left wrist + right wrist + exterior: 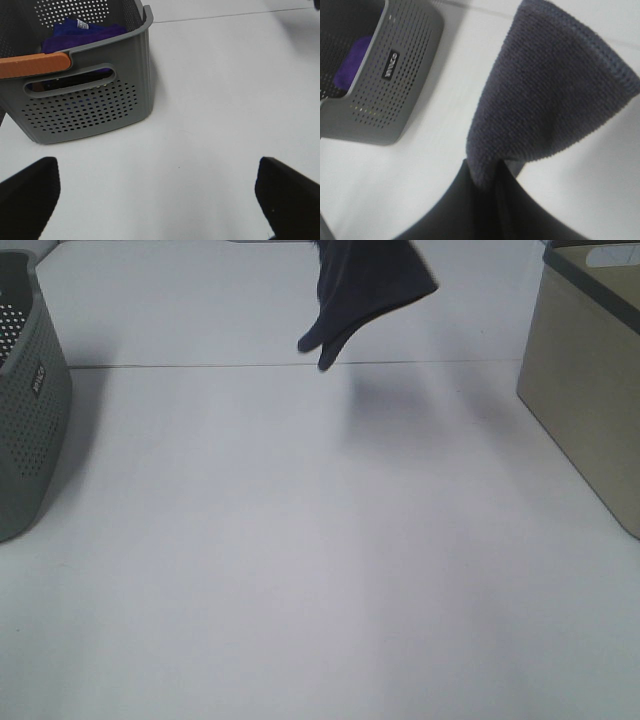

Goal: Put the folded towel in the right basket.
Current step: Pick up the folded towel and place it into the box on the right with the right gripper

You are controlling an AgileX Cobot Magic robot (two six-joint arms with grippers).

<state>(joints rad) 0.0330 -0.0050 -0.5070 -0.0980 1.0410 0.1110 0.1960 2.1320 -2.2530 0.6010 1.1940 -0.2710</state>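
The right fingers (451, 216) pinch the towel (366, 285), which hangs above the surface's (300, 540) far edge. The left fingers (287, 196) are spread, empty.

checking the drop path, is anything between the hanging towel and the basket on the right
Nothing visible does. The towel hangs pinched in the right end effector, off the table, and only bare white table lies between it and the right basket. The gray basket sits far on the other side.
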